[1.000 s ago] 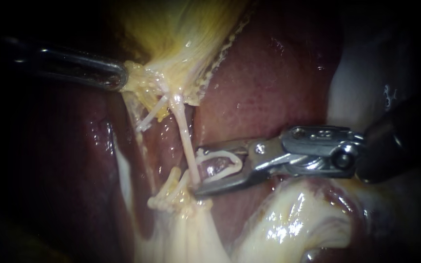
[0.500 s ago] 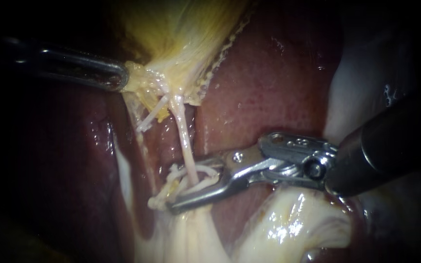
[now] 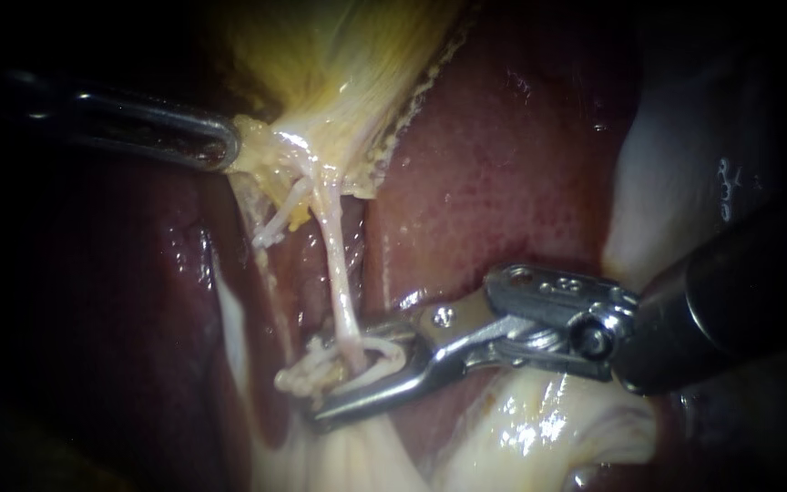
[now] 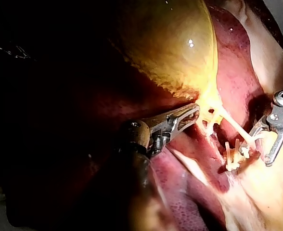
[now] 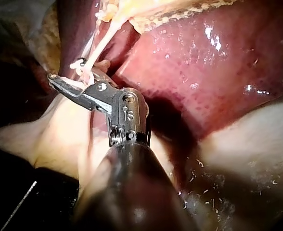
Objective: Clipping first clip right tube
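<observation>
Endoscope view: R instrument (image 3: 343,374) enters from the right. Its jaws stand apart w/ a white clip (image 3: 384,351) seated between them, not yet squeezed flat. The right tube (image 3: 337,273) runs taut from the gallbladder (image 3: 339,64) neck down into the clip's mouth. It enters low on its length, just beside some frayed strands (image 3: 301,375). L instrument (image 3: 225,146) is clamped on the gallbladder's lower edge, and that pull holds the tube straight over the liver (image 3: 503,164).

R wrist view: lower jaw tip looks to reach past the tube. Can't tell if the far side is clear.

Risks (my judgement):
- Frayed strands lie touching the clip mouth. Closing here could catch them too, giving a bulky bite and poor seal.
- If the tube sits near the tips rather than deep in the mouth, the clip may only part-cross it or scissor off.
- The tube is thin and under tension, so any sideways drag by the R instrument while closing could tear it at the neck.
- If the L instrument's grip slips, the tube slackens and may drop out of the clip.
- Lower jaw lies v. close to the pale tissue under it and may snag.
</observation>
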